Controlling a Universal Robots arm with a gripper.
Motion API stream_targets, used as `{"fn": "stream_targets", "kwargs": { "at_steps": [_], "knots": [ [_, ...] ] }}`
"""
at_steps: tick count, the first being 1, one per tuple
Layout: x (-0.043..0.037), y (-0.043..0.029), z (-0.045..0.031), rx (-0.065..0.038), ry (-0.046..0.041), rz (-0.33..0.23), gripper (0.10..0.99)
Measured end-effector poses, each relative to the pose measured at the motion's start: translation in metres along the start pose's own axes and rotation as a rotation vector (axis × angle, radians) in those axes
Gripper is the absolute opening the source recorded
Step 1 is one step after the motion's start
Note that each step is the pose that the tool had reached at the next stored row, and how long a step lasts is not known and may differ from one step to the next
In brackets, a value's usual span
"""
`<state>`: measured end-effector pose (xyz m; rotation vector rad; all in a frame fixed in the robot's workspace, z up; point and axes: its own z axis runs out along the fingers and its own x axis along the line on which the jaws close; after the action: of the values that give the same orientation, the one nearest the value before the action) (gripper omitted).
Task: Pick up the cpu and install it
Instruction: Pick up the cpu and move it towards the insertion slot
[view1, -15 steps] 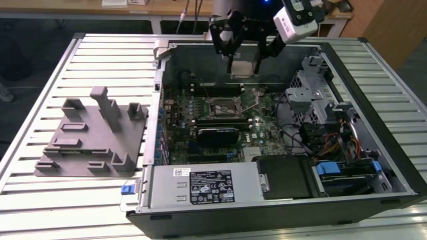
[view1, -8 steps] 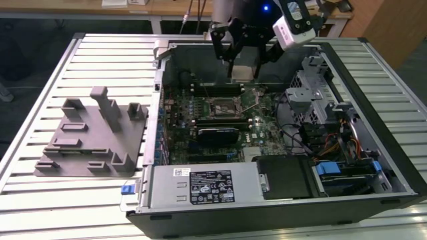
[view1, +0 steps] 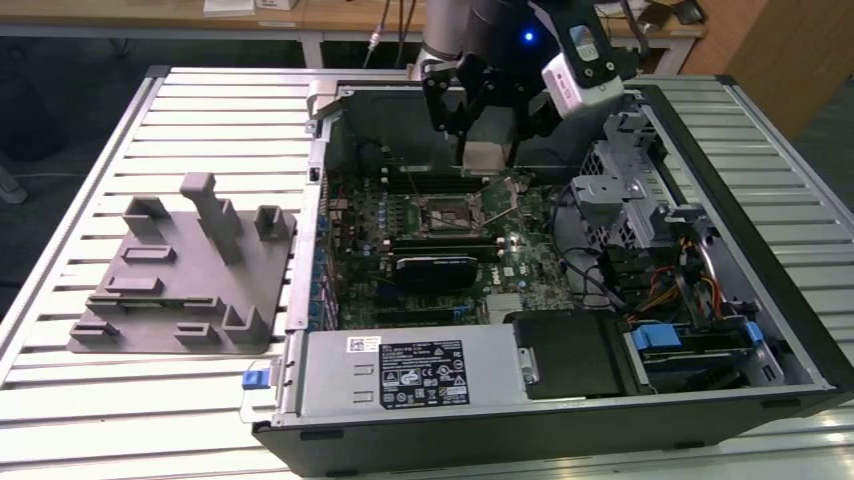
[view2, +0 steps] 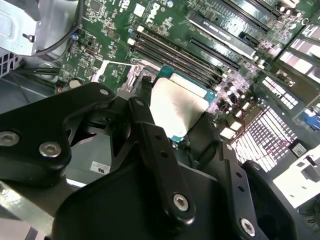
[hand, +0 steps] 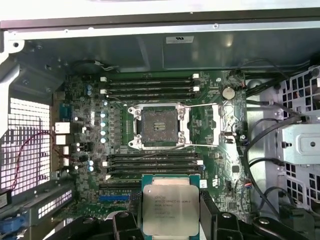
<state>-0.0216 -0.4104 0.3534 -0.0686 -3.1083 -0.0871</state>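
Between the black gripper's (hand: 167, 223) fingers, the cpu (hand: 166, 207) has a silvery top and a teal-green rim. Beneath the gripper the board (hand: 215, 165) is green, its socket (hand: 159, 125) silver-framed with a dark centre. Off to one side a vent (hand: 25, 145) shows a bright grid. Well apart, a grey fixture (view1: 187, 270) sits on a pale, ribbed table (view1: 80, 180).

Between the cpu (hand: 170, 210) pinched in my gripper (view1: 483, 152) and the socket (hand: 159, 125) the air is free, and nothing lies over the socket's dark bed. Its load plate (hand: 226, 125) stands open to one side, with thin lever wires running along two edges. Memory slots (hand: 150, 86) line both long flanks. In the exterior view the drive cage (view1: 627, 190) crowds me on that view's right — the case wall (view1: 380, 125) stands close beyond my fingers.
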Motion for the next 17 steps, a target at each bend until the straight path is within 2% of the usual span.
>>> {"fn": "stream_targets", "kwargs": {
  "at_steps": [10,17],
  "knots": [
    [-0.0003,0.0053,0.0178,0.0,0.0013,0.0,0.541],
    [-0.0004,0.0096,0.0276,0.0,0.0014,0.0,0.541]
  ]
}}
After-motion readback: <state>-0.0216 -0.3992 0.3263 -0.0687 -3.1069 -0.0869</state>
